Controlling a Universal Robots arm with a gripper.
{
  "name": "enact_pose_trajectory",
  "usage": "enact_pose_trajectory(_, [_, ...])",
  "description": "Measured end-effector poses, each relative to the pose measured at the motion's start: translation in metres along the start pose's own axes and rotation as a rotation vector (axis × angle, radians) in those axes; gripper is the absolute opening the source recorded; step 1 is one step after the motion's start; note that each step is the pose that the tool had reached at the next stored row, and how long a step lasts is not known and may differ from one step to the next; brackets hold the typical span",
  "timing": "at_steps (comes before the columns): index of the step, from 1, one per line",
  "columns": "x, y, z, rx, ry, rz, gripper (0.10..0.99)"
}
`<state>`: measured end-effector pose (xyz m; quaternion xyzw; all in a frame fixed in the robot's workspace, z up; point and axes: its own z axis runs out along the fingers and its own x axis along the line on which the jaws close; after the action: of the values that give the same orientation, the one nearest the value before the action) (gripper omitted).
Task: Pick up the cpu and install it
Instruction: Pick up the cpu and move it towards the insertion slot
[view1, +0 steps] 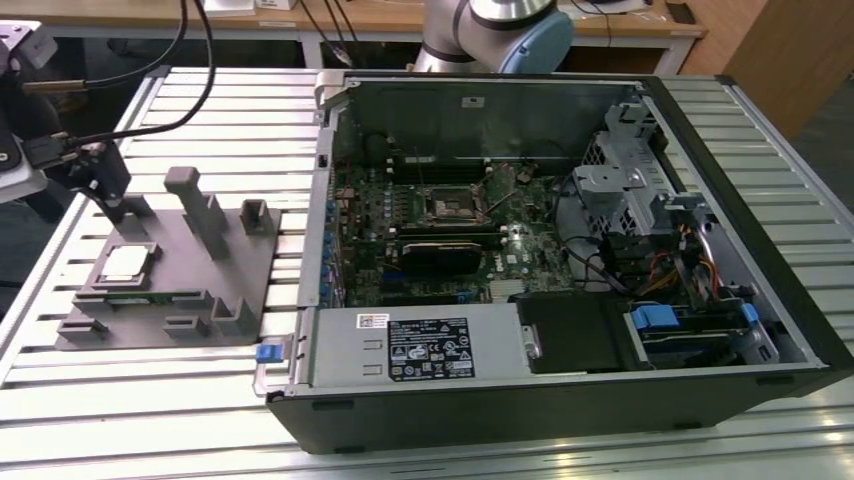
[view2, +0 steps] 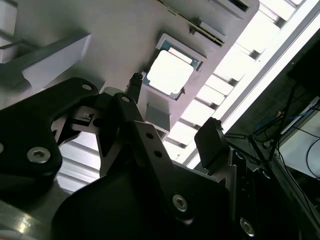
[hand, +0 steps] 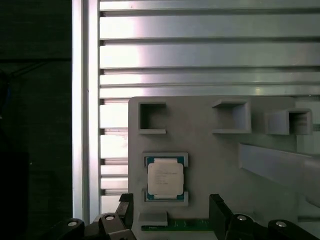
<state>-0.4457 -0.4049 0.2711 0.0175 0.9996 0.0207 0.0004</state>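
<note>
Checking the first wrist view, I confirm the gripper (hand: 172, 205) stands open and empty, fingers apart, just beside the cpu (hand: 165, 179), which lies flat in its recess on the grey tray (hand: 215, 150), untouched, outside the computer case (view1: 441, 415)

Probably a robotics lab: slatted aluminium bench (view1: 160, 410), opened computer case (view1: 534, 418).

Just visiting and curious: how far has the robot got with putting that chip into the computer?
Nothing is done yet: the cpu lies in its recess on the grey tray, outside the computer case. In hand: the gripper hovers open above it. Left: the pickup and seating it in the motherboard socket.
</note>
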Motion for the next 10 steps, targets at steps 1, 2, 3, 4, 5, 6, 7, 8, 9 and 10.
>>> enact_pose_trajectory(1, [0.0000,-0.0001,0.0014,0.000,0.0000,0.000,0.706])
enact_pose_trajectory(2, [0.0000,-0.0001,0.0028,0.000,0.0001,0.000,0.706])
enact_pose_trajectory(3, [0.0000,-0.0002,0.0039,0.000,0.0000,0.000,0.706])
enact_pose_trajectory(4, [0.0000,-0.0002,0.0049,0.000,0.0001,0.000,0.706])
enact_pose_trajectory(5, [0.0000,-0.0002,0.0058,0.000,0.0001,0.000,0.706])
enact_pose_trajectory(6, [0.0000,-0.0003,0.0065,0.000,0.0002,0.000,0.706])
enact_pose_trajectory(7, [0.0000,-0.0003,0.0074,0.000,0.0001,0.000,0.706])
enact_pose_trajectory(8, [0.0000,-0.0003,0.0080,0.000,0.0002,0.000,0.706])
enact_pose_trajectory(9, [0.0000,-0.0003,0.0083,0.000,0.0003,0.000,0.706])
enact_pose_trajectory(10, [0.0000,-0.0004,0.0086,0.000,0.0004,0.000,0.706])
